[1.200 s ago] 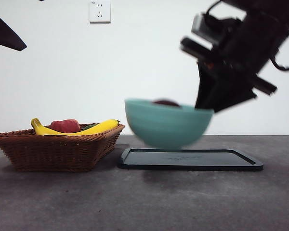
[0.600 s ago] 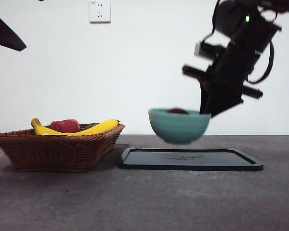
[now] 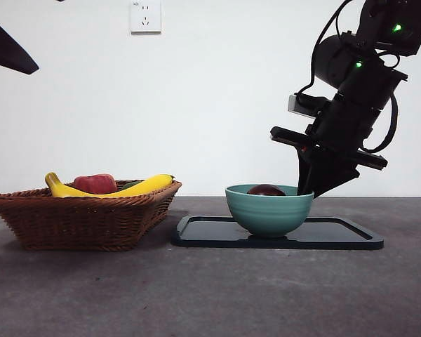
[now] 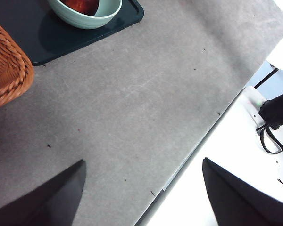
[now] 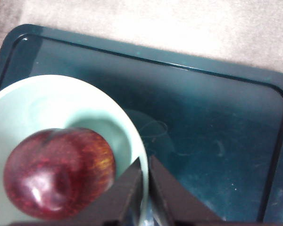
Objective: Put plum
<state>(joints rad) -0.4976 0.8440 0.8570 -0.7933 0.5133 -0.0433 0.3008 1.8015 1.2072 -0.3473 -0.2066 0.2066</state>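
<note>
My right gripper (image 5: 145, 188) is clamped on the rim of the teal bowl (image 3: 269, 209), one jaw inside the wall, one outside, pinching it at the side away from the basket (image 3: 84, 216). Bowl sits on the dark tray (image 3: 351, 239), base looks down flat in the front view, so I judge the placing about done. Plum (image 5: 59, 172) lies in the bowl bottom, just beside my inner jaw, toward the bowl centre; not touching the jaw as far as I can tell. It's near-round, no real long axis, so orientation doesn't matter. Glossy dark maroon skin with some lighter red-yellow flecks on one flank, a highlight on top; only its crown shows over the rim from the front. Next move, I'd guess: open the jaws and lift straight up off the rim without tipping the bowl. Left gripper (image 4: 141, 197) is spread wide, parked over bare table (image 4: 132, 108), well apart from the bowl, so right arm is the nearer.
</note>
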